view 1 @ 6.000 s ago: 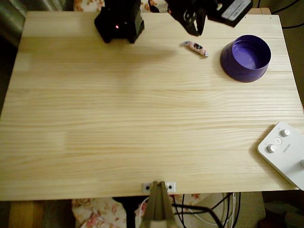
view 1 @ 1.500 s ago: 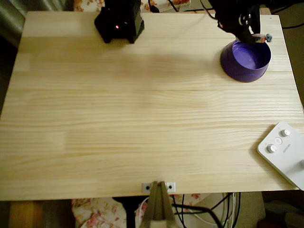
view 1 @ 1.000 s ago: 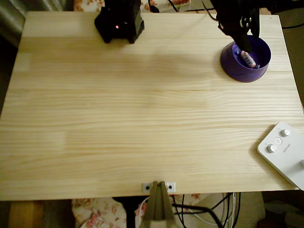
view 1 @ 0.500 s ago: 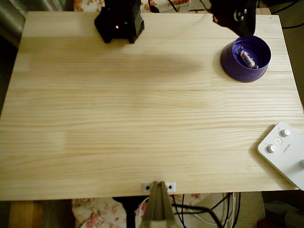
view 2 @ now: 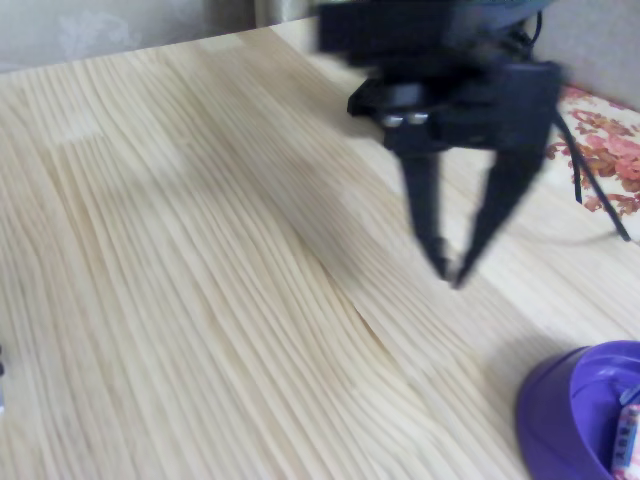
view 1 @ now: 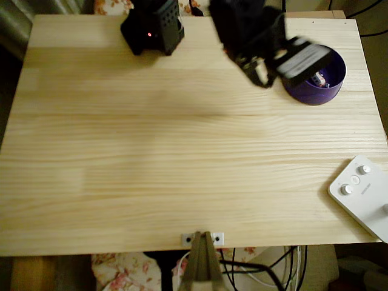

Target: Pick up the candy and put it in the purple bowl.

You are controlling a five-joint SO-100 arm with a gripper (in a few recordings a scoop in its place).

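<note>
The purple bowl point(view 1: 308, 93) stands near the table's far right corner, and the candy point(view 1: 319, 77) lies inside it, a small pinkish-white wrapped piece. In the fixed view the bowl point(view 2: 560, 415) is at the top right with the candy point(view 2: 628, 440) against its inner wall. My black gripper point(view 1: 259, 71) hangs blurred just left of the bowl, and part of the arm covers the bowl's left rim. Seen in the fixed view, the gripper point(view 2: 450, 273) points down above bare wood with its fingertips together and nothing between them.
The arm's black base point(view 1: 152, 27) sits at the table's far edge. A white button box point(view 1: 362, 195) overhangs the near right corner. A metal clamp point(view 1: 203, 239) grips the front edge. Wide bare wood lies left and in front of the bowl.
The candy dropped from the gripper into the bowl about a second ago. Since then the gripper has lifted away and swung left of the bowl, with nothing in it.
</note>
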